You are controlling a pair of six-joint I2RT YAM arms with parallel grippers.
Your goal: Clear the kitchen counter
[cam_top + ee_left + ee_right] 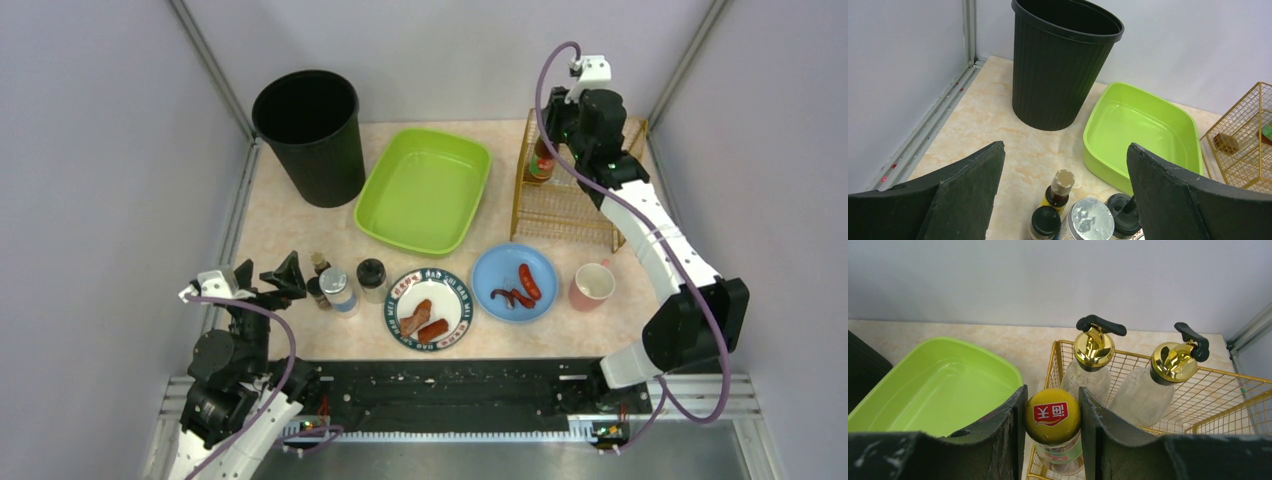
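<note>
The desk (280,228), a pale marbled top walled on three sides by plain grey panels, carries most of its load along the near edge. At the far side stand a black bin (307,135), a green tray (425,188) and a gold wire rack (575,205). The tray is empty; the inside of the bin is too dark to read. Two pump bottles (1091,365) (1158,385) stand inside the rack. The right tool (1050,405) pinches a yellow-capped bottle (1053,427) at the rack's near-left corner; whether this bottle rests on the wire cannot be told. The left tool (1065,147) is spread wide and holds nothing, held high up, to the left of a cluster of four small jars (340,285). To the right of the jars sit a patterned plate (430,308) with sausage pieces, a blue plate (514,282) with more sausage, and a pink mug (592,286). Assessment: rack stowage is under way, with two bottles placed and a third at the point of delivery. Outstanding items are the four jars, both plates with their food, and the mug. The task is judged well short of half complete.
</note>
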